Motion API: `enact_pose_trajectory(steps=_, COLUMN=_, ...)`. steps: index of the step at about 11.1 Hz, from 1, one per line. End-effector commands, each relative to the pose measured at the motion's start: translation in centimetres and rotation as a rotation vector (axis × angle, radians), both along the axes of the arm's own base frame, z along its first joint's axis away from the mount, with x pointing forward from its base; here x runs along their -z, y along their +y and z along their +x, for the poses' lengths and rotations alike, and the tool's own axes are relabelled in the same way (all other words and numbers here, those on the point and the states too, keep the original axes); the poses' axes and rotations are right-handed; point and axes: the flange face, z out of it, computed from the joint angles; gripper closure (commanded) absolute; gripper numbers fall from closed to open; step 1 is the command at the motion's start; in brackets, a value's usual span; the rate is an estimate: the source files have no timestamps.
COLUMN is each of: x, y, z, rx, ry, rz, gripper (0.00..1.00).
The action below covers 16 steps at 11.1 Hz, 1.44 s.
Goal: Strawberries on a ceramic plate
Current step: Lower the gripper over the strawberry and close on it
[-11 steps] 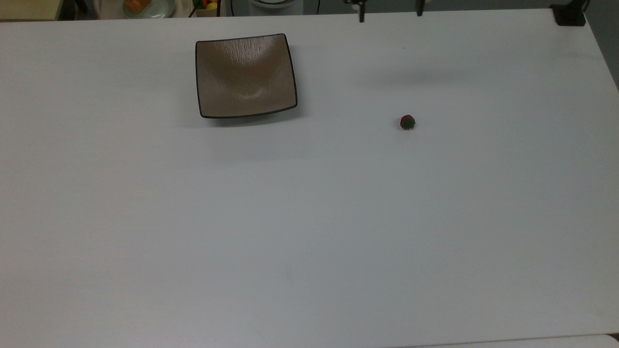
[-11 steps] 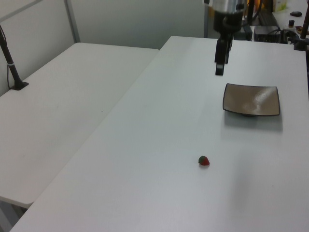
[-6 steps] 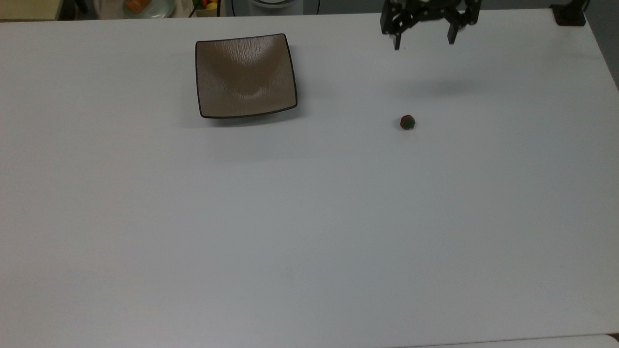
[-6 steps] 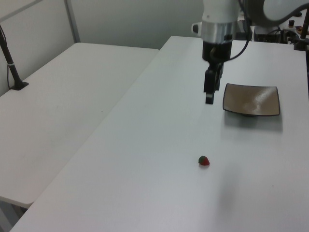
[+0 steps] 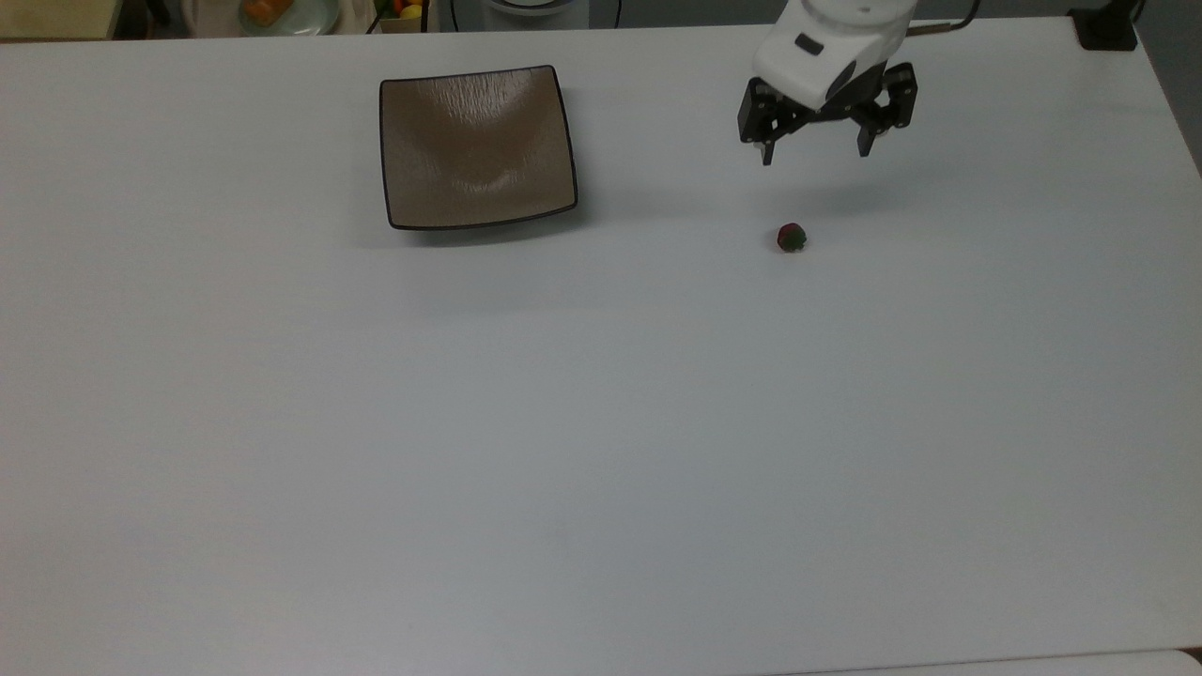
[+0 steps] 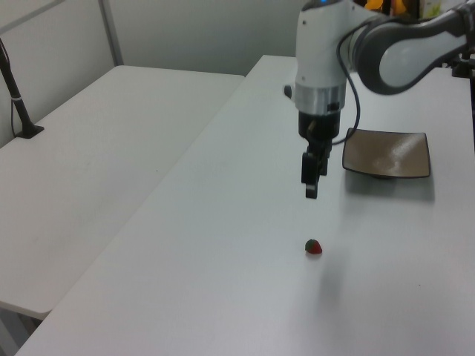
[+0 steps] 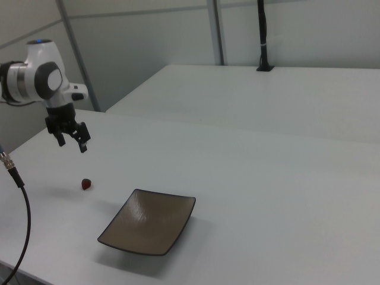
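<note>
The robot arm point(image 5: 840, 38) is cut off by the top view's upper edge, and by the right view's left edge. A pale round dish point(image 5: 282, 14) holding orange food is cropped along the top view's upper edge. The strawberry point(image 6: 314, 247) is too small in the left view to make out surface detail.

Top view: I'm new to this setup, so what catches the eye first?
The white arm's gripper, fingers open, hangs above the table near the top view's upper right. Just below it lies a tiny red strawberry, alone. To the top view's left sits an empty square brown plate.
</note>
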Motion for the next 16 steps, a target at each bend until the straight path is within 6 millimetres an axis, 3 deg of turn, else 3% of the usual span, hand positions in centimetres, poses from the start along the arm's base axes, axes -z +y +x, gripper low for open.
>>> enact_pose_trajectory(steps=1, x=4.2, y=0.8, z=0.1, rx=-0.008, ry=0.004, rz=-0.019, gripper=0.00)
enact_pose_trajectory(steps=3, x=7.3, y=0.9, z=0.1, rx=-0.010, ry=0.030, rz=-0.032, gripper=0.00)
enact_pose_trajectory(steps=9, x=14.2, y=1.9, z=0.1, rx=-0.011, ry=0.047, rz=-0.034, gripper=0.00)
enact_pose_trajectory(steps=12, x=15.0, y=2.2, z=0.1, rx=-0.021, ry=0.041, rz=-0.033, gripper=0.02)
enact_pose_trajectory(steps=13, x=15.6, y=2.0, z=-0.2, rx=-0.027, ry=0.050, rz=-0.045, gripper=0.11)
enact_pose_trajectory(steps=15, x=15.6, y=1.9, z=-0.1, rx=-0.029, ry=0.049, rz=-0.044, gripper=0.57)
enact_pose_trajectory(steps=16, x=15.4, y=1.8, z=0.0, rx=-0.027, ry=0.047, rz=-0.043, gripper=0.72)
